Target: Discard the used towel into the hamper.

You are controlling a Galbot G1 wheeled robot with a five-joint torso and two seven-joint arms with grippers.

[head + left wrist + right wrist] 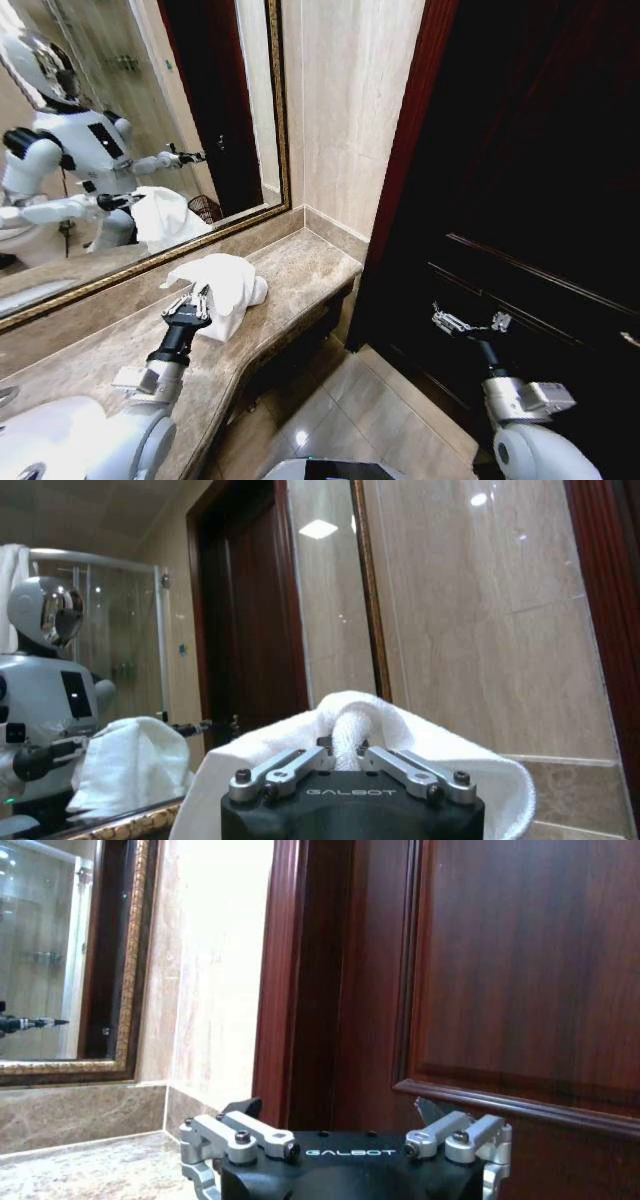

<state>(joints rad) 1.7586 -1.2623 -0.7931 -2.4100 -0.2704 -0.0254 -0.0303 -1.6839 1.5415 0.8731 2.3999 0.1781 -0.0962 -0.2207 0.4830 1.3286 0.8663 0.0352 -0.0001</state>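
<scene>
The used towel point(225, 285) is hanging above the marble counter point(300, 270), at about eleven o'clock from the robot. The left gripper point(198, 297) is pinching a fold point(348, 731) of it between its fingers. The towel looks light and soft, so a raised fold seems best to grip. The right gripper point(470, 322) is hanging at two o'clock before the dark door point(540, 180), fingers spread.

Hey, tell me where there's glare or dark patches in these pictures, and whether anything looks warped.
Head view: wide-angle bending tilts the mirror and walls; the door is nearly black; a ceiling light glints on the floor tile. Left wrist view: bright reflections on the marble wall; the towel sits evenly lit beyond the left gripper. Right wrist view: soft sheen on the door panel.
</scene>
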